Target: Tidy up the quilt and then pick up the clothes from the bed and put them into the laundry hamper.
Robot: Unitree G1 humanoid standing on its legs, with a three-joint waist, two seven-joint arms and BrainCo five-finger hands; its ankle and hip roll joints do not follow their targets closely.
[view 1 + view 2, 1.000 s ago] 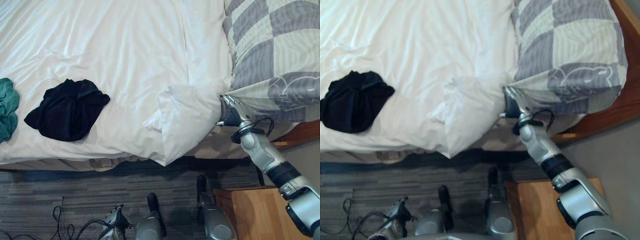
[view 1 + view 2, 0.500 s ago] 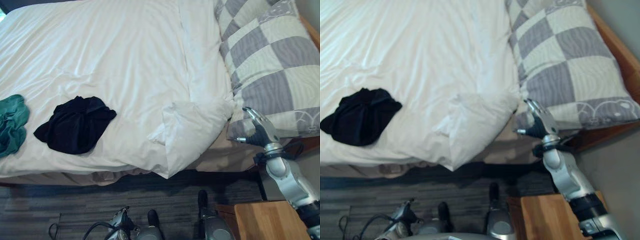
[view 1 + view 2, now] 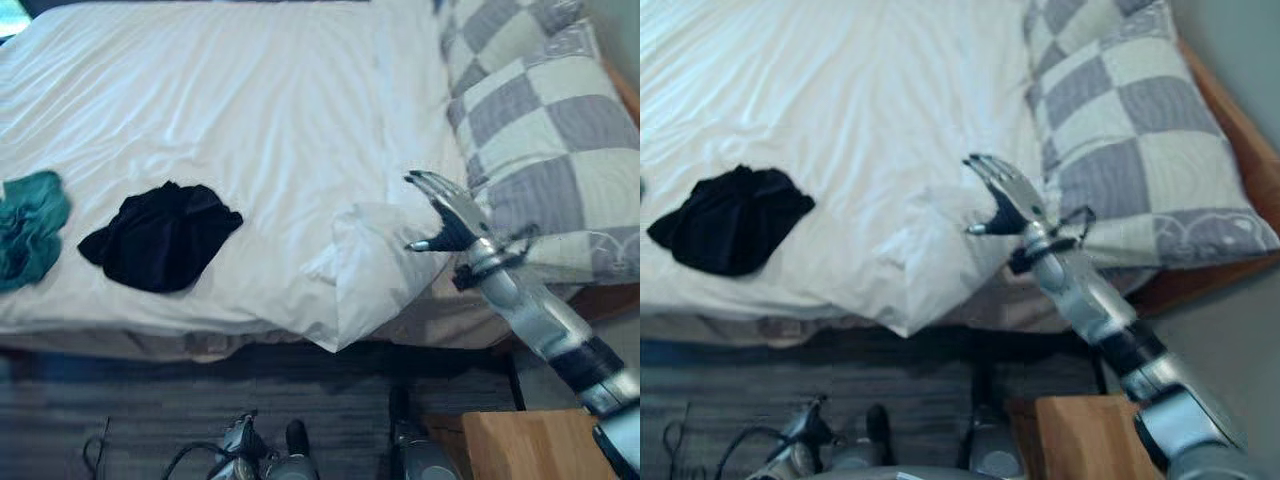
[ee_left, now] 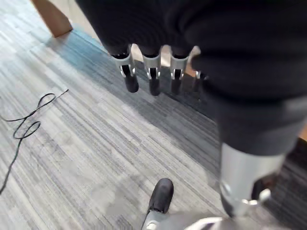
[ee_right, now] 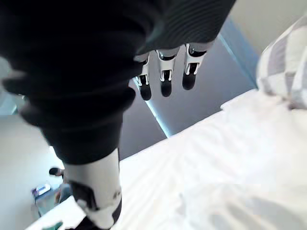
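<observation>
Down by the floor (image 4: pixel 72 143), the left hand (image 4: pixel 153 72) hangs with its fingers straight and loose, holding nothing. Beside the robot on its right stands a wooden nightstand (image 3: pixel 525 445), close to the bed's near edge.

Above that edge, the right hand (image 3: pixel 440 215) is lifted over the folded-back corner of the quilt (image 3: pixel 375 265), fingers spread apart and empty, thumb held away from them. A second ago it was low at the side of the bed, tucked against the near end of the checked pillow (image 3: pixel 545 130); since then it has come up and swung inward toward the quilt. My reading is that the pillow end is done with and the turned-over corner, not yet smoothed, is the next thing to straighten.

The corner's flap droops over the bed's near edge, so a pull toward the pillow should have room; the pillow lies just beside it on the right and could be nudged.

Farther along the quilt, well to the left, lies a black garment (image 3: pixel 160 235), and past it, at the left border, a teal garment (image 3: pixel 30 240). Both sit on open white cloth with clear space around them. The hamper's whereabouts I cannot tell.
</observation>
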